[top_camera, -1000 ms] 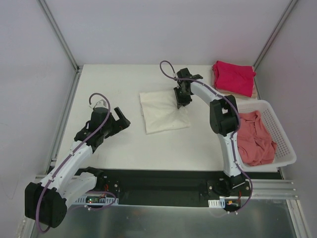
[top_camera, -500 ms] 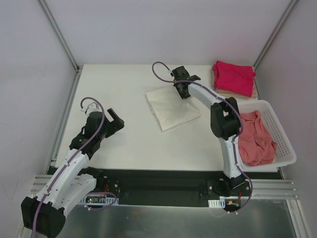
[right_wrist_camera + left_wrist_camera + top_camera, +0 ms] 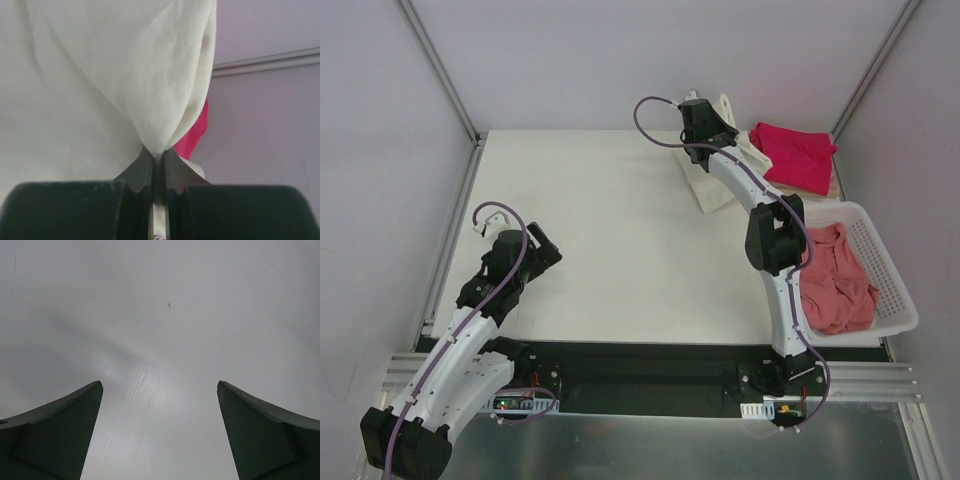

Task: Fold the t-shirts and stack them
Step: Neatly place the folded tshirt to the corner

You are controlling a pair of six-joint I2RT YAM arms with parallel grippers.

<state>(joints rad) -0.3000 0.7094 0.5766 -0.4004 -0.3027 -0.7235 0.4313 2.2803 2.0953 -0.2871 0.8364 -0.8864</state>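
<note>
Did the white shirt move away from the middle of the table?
Yes. The cream t-shirt, pinched in the right gripper, has gone from the middle of the table toward the far right corner, beside the magenta-red t-shirt, which stayed put.

Plain cream t-shirt (image 3: 718, 188); magenta-red t-shirt (image 3: 792, 155); salmon-pink t-shirt (image 3: 832, 280) — white slotted basket (image 3: 888, 272); white table (image 3: 600, 230); arms (image 3: 460, 340) white, black joints.

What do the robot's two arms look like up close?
The left arm and right arm are white tubes with chunky black joints. A purple cable runs along each. The left gripper and right gripper have two dark, pointed fingers.
</note>
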